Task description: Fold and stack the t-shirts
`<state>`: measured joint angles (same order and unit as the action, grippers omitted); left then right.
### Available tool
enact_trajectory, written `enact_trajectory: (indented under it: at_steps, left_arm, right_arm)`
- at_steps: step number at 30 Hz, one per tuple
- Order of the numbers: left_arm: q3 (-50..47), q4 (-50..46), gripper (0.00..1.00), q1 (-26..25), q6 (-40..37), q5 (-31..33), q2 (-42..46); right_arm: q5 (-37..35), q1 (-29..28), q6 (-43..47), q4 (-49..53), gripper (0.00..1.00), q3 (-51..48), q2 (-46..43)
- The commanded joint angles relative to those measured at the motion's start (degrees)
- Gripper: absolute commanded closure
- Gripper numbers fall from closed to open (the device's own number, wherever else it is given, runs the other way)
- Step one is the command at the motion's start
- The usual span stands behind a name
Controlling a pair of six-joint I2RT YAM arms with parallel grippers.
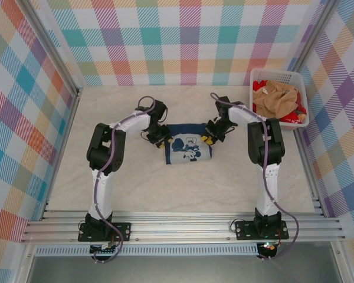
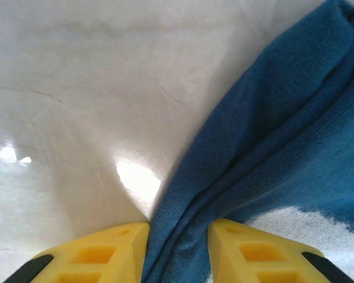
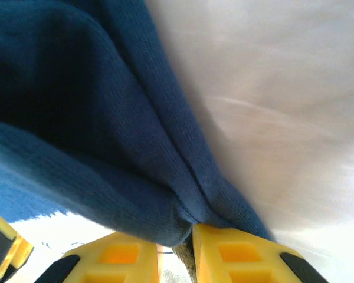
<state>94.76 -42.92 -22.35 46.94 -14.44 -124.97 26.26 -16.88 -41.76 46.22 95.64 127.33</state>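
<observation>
looks like a robotics lab cell, not a home: a pale table (image 1: 135, 188) boxed in by plaid backdrop walls (image 1: 165, 41) on metal framing, a left arm (image 1: 103, 177) and right arm (image 1: 265, 171) bolted to aluminium rails (image 1: 183, 227) along its near edge, cables trailing.

The bottom edge cuts off the left gripper just behind its fingertips, the navy t-shirt (image 2: 271, 135) bunched between the left jaws hides whether they pinch it, and its white print (image 2: 318, 236) runs off-frame beside them.
</observation>
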Motion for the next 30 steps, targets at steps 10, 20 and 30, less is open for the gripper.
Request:
enact_trajectory:
  at_steps: [10,20,30]
  left_arm:
    - [7.74,-12.34,0.55,18.07,-7.83,18.22,5.64]
    - [-15.41,-0.77,0.54,3.64,10.28,6.62,26.05]
    - [-29.59,15.3,0.41,-4.28,35.47,8.26,28.18]
  right_arm:
    - [7.9,-13.79,-16.35,-8.55,0.71,20.35,12.74]
    - [-5.73,-8.35,-3.42,2.69,0.91,4.86,-4.48]
    - [-4.18,-4.72,-2.09,-4.33,0.91,-16.71,-24.33]
